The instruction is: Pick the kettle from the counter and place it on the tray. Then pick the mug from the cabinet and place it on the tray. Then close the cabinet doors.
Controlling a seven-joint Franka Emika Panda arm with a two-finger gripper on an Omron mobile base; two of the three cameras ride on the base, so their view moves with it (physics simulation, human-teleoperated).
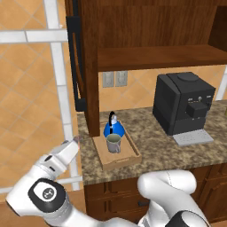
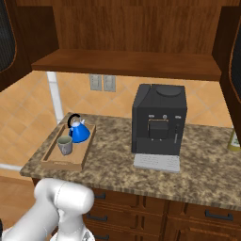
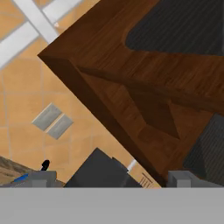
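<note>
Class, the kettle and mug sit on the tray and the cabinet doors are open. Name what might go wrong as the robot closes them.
1. The left cabinet door hangs directly above the tray; an arm sweeping low could knock the kettle or the mug, which stand close together.
2. The right door stands beyond the coffee machine; reaching for it, the arm might strike the machine.
3. The claw views the cabinet at a steep tilt, so it may miss the thin bar handle.

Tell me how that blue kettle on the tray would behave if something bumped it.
The kettle would probably slide rather than tip: its cone shape is widest at the base. It looks rigid and small, so likely light. The tray rim and the mug close beside it would probably stop it travelling far.
</note>
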